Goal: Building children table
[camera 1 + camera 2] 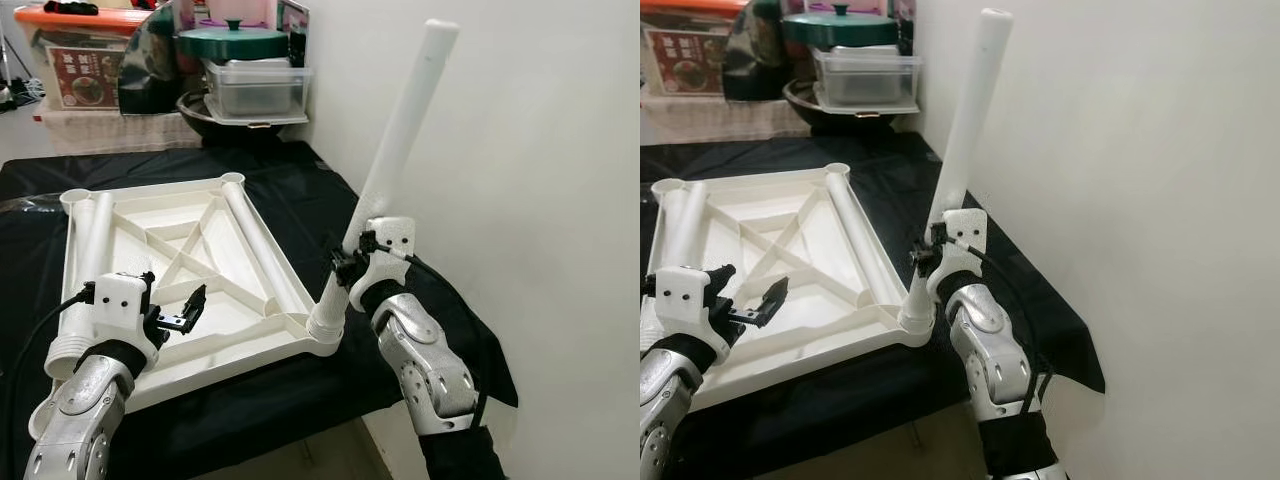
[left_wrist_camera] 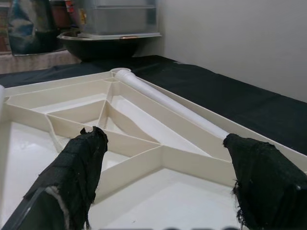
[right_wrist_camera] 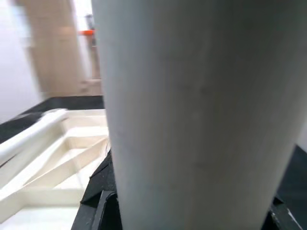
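With 2 legs [image 1: 258,245] lying in tabletop [image 1: 130,215], right gripper [image 1: 350,262] grips 3rd leg [image 1: 395,140].

Home storage corner, stacked cookware [image 1: 243,42], plastic bins [image 1: 85,60], white wall [image 1: 540,150]

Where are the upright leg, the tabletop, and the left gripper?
upright leg [image 1: 400,120], left eye view, mid-shaft.
tabletop [image 1: 215,345], left eye view, near rim.
left gripper [image 1: 190,310], left eye view, midway between its fingertips.

Tabletop [image 1: 180,250]: smooth white plastic. Leg [image 1: 400,130]: matt white plastic. Cloth [image 1: 400,230]: black, matt. Left pincer [image 2: 163,187] fingertips [image 2: 81,163]: rough, frayed black wrapping.
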`<state>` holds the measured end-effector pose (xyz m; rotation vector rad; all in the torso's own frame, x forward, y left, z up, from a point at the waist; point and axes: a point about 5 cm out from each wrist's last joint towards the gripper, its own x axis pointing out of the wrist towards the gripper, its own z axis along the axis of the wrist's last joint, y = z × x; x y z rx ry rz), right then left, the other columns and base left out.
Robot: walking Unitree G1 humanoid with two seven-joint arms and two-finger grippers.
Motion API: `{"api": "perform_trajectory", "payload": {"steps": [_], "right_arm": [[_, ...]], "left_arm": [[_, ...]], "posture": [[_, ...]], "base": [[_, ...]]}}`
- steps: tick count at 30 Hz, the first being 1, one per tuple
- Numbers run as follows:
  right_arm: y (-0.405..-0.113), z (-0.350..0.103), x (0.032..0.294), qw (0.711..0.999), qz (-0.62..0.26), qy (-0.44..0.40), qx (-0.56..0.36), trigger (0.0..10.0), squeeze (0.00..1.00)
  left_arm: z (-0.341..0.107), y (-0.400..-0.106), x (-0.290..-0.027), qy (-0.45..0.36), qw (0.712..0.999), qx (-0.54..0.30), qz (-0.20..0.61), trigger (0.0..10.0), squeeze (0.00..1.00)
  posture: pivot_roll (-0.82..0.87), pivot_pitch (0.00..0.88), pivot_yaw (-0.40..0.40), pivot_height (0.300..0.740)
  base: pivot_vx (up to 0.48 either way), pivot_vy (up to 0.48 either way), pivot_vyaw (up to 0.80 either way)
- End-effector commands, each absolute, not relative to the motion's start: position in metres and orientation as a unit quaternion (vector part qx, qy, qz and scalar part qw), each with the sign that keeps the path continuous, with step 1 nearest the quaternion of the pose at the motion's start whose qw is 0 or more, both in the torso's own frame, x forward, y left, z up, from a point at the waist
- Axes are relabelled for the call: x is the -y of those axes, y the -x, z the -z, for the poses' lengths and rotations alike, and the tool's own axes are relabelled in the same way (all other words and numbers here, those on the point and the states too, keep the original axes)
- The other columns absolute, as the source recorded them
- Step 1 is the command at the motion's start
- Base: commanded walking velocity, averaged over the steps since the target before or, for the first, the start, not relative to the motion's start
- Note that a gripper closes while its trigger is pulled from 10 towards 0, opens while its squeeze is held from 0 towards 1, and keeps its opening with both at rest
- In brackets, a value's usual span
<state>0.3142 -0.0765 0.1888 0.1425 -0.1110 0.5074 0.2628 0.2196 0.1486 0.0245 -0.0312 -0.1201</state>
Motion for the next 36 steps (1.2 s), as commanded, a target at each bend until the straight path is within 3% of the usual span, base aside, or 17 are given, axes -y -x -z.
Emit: {"api": "perform_trajectory", "payload": {"steps": [1, 3, 5, 7, 13, 15, 18, 21, 24, 27, 36], "right_arm": [[-0.31, -0.172, 0.071, 0.952, -0.295, -0.081, 0.018, 10.0, 0.0], [-0.309, -0.172, 0.071, 0.946, -0.312, -0.083, 0.023, 10.0, 0.0], [-0.305, -0.175, 0.072, 0.92, -0.383, -0.071, 0.036, 10.0, 0.0], [-0.305, -0.175, 0.072, 0.92, -0.383, -0.071, 0.036, 10.0, 0.0], [-0.321, -0.18, 0.081, 0.877, -0.474, -0.074, 0.018, 10.0, 0.0], [-0.321, -0.18, 0.081, 0.877, -0.474, -0.074, 0.018, 10.0, 0.0], [-0.325, -0.183, 0.08, 0.854, -0.513, -0.089, 0.012, 10.0, 0.0], [-0.323, -0.18, 0.072, 0.811, -0.579, -0.077, -0.004, 10.0, 0.0], [-0.321, -0.179, 0.068, 0.795, -0.602, -0.065, -0.004, 10.0, 0.0], [-0.32, -0.18, 0.066, 0.792, -0.607, -0.06, 0.002, 10.0, 0.0], [-0.309, -0.183, 0.065, 0.821, -0.563, -0.051, 0.078, 10.0, 0.0]], "left_arm": [[-0.145, -0.264, -0.218, -0.01, 0.998, 0.011, 0.061, 10.0, 0.0], [-0.145, -0.265, -0.218, -0.01, 0.998, 0.011, 0.061, 10.0, 0.0], [-0.144, -0.265, -0.217, -0.008, 0.998, 0.01, 0.062, 10.0, 0.0], [-0.144, -0.265, -0.217, -0.008, 0.998, 0.01, 0.062, 10.0, 0.0], [-0.142, -0.265, -0.215, -0.002, 0.998, 0.008, 0.063, 10.0, 0.0], [-0.142, -0.265, -0.215, -0.002, 0.998, 0.008, 0.063, 10.0, 0.0], [-0.142, -0.265, -0.215, 0.0, 0.998, 0.008, 0.063, 10.0, 0.0], [-0.141, -0.263, -0.216, 0.003, 0.998, 0.007, 0.064, 10.0, 0.0], [-0.141, -0.262, -0.216, 0.004, 0.998, 0.007, 0.065, 10.0, 0.0], [-0.141, -0.261, -0.216, 0.004, 0.998, 0.006, 0.065, 10.0, 0.0], [-0.142, -0.261, -0.217, 0.004, 0.998, 0.008, 0.063, 10.0, 0.0]], "posture": [[0.09, 0.0, -0.1, 0.74], [0.09, 0.0, -0.1, 0.74], [0.1, 0.0, -0.105, 0.74], [0.1, 0.0, -0.105, 0.74], [0.11, 0.0, -0.127, 0.74], [0.11, 0.0, -0.127, 0.74], [0.12, 0.0, -0.139, 0.74], [0.15, 0.0, -0.157, 0.74], [0.15, 0.0, -0.16, 0.74], [0.16, 0.0, -0.161, 0.74], [0.15, 0.0, -0.158, 0.74]], "base": [[0.0, 0.0, 0.0], [0.0, 0.0, 0.0], [0.0, 0.0, 0.0], [0.0, 0.0, 0.0], [0.0, 0.0, 0.0], [0.0, 0.0, 0.0], [0.0, 0.0, 0.0], [0.0, 0.0, 0.0], [0.0, 0.0, 0.0], [0.0, 0.0, 0.0], [0.0, 0.0, 0.0]]}}
